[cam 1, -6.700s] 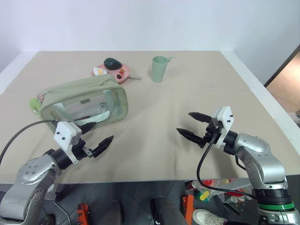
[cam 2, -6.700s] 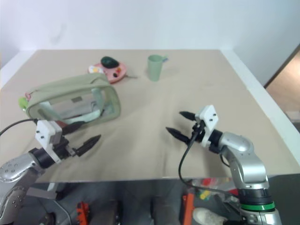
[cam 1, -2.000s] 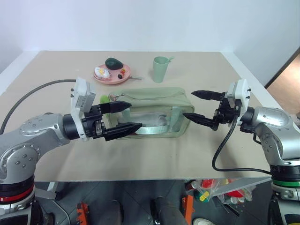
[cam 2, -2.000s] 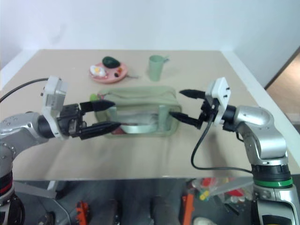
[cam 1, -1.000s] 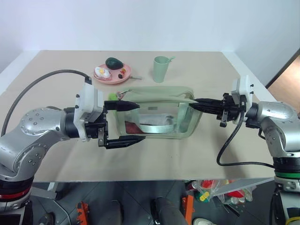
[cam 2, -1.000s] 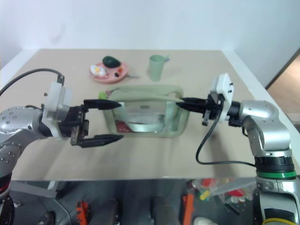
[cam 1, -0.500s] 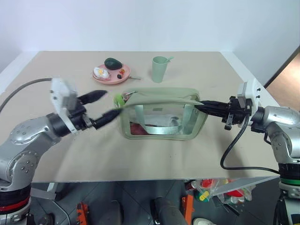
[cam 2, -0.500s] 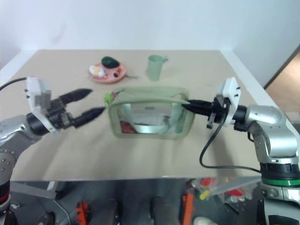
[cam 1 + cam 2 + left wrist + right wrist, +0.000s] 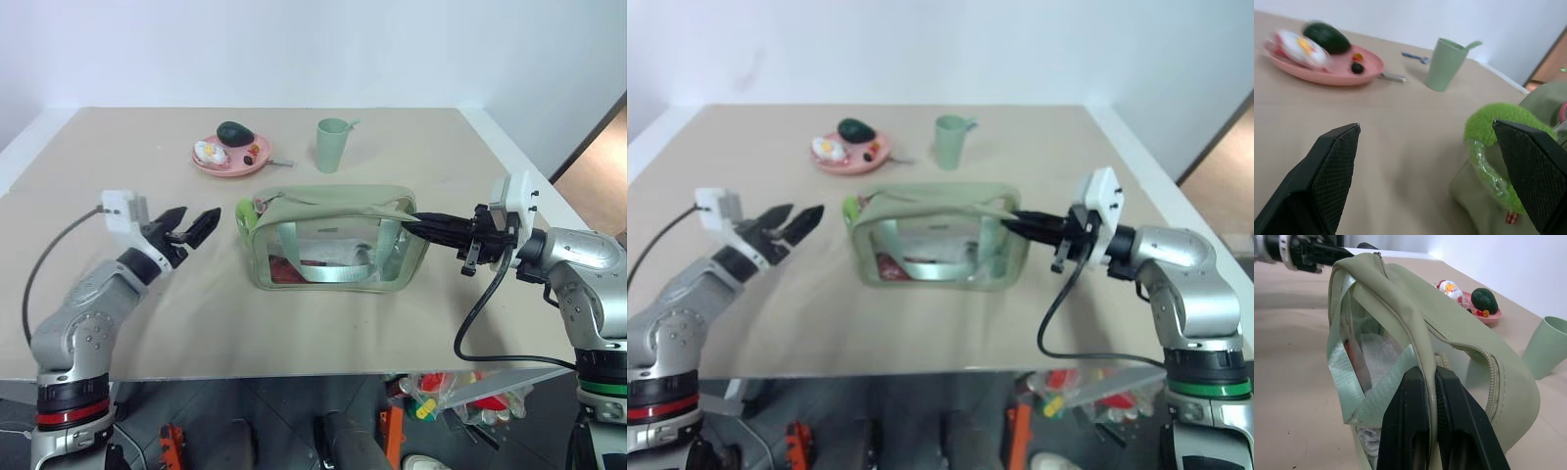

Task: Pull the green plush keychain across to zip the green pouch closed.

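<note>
The green pouch [image 9: 338,238] stands upright near the middle of the beige counter [image 9: 323,328], its clear side toward the front edge with a pale strap [image 9: 323,272] looped across it. The green plush keychain [image 9: 247,213] hangs at the pouch's left end, touching the top corner. The left gripper [image 9: 189,224] hovers just to the left of the keychain, apart from it, with bare counter between them; its fingers [image 9: 1332,171] stand wide apart and hold nothing. In the left wrist view the plush sits partly behind one fingertip. At the pouch's right end the right gripper [image 9: 416,223] reaches in level, its fingers [image 9: 1413,431] pressed together and clamped on the fabric rim just beside the zipper [image 9: 1488,377]. Farther back, well apart from the pouch, are a pink plate [image 9: 233,158] carrying a dark avocado-shaped item [image 9: 234,132] and small food pieces, and to its right a pale green cup [image 9: 331,145].
</note>
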